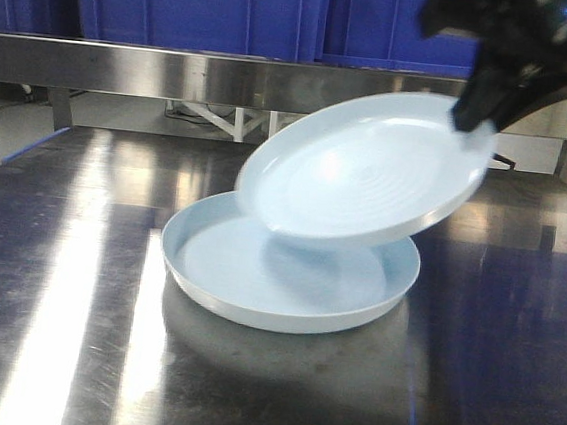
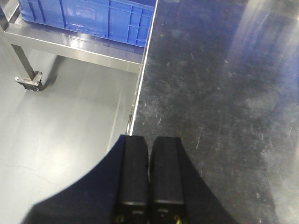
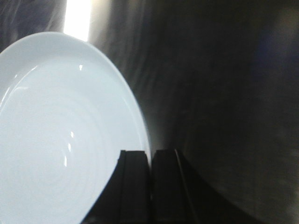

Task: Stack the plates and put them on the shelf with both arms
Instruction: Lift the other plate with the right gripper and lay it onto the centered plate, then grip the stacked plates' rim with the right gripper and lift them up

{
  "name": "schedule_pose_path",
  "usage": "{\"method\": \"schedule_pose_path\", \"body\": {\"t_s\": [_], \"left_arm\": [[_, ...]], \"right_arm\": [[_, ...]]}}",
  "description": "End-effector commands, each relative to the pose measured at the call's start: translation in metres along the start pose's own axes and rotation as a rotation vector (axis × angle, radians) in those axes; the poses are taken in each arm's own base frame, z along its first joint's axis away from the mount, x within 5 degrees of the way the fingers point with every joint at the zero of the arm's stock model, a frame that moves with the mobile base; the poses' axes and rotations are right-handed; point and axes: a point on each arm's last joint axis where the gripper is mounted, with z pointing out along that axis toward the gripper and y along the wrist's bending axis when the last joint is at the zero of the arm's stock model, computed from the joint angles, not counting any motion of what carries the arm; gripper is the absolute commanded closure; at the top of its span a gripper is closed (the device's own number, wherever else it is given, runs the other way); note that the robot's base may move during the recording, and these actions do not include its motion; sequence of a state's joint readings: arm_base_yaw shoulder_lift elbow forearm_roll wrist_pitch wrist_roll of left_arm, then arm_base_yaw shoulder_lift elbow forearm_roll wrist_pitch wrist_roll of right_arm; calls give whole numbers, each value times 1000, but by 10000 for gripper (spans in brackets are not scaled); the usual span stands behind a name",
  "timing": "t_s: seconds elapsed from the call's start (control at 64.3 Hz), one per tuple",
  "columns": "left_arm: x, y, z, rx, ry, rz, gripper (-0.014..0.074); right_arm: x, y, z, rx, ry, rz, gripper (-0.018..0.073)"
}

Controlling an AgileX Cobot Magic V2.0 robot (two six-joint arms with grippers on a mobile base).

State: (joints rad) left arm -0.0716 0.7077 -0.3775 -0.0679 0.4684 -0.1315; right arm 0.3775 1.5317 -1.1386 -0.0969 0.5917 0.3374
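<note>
One pale bluish-white plate [image 1: 256,285] lies flat on the steel table [image 1: 56,281] at the middle. A second, alike plate [image 1: 368,170] is held tilted above it, its lower edge over the flat plate's middle and back. My right gripper [image 1: 474,112] is shut on the upper right rim of the tilted plate. In the right wrist view the plate [image 3: 56,140] fills the left side and the right gripper [image 3: 150,151] pinches its rim. My left gripper [image 2: 150,138] is shut and empty, over the table's left edge, away from both plates.
Blue crates [image 1: 233,7] stand on a steel shelf [image 1: 177,67] behind the table. In the left wrist view a blue crate [image 2: 88,18] sits on a wheeled steel rack above grey floor [image 2: 60,116], left of the table edge [image 2: 140,84].
</note>
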Motion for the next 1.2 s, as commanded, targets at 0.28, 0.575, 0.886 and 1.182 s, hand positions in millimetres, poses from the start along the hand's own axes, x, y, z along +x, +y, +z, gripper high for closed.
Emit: {"method": "schedule_pose_path", "body": {"t_s": [0.28,0.575,0.886,1.182], "left_arm": [[-15,-4,-5,25,-105,1,513],[-15,-4,-5,25,-105,1,513],[-15,-4,-5,25,-105,1,513],[-15,-4,-5,25,-105,1,513]], "right_arm": [[4,38,27,-61,22,-94,58],[14,38,50,-33,107,-102,73],[18,38,59,-27,125,-107,470],[-13,39,9,-82,-81,-93,531]]}}
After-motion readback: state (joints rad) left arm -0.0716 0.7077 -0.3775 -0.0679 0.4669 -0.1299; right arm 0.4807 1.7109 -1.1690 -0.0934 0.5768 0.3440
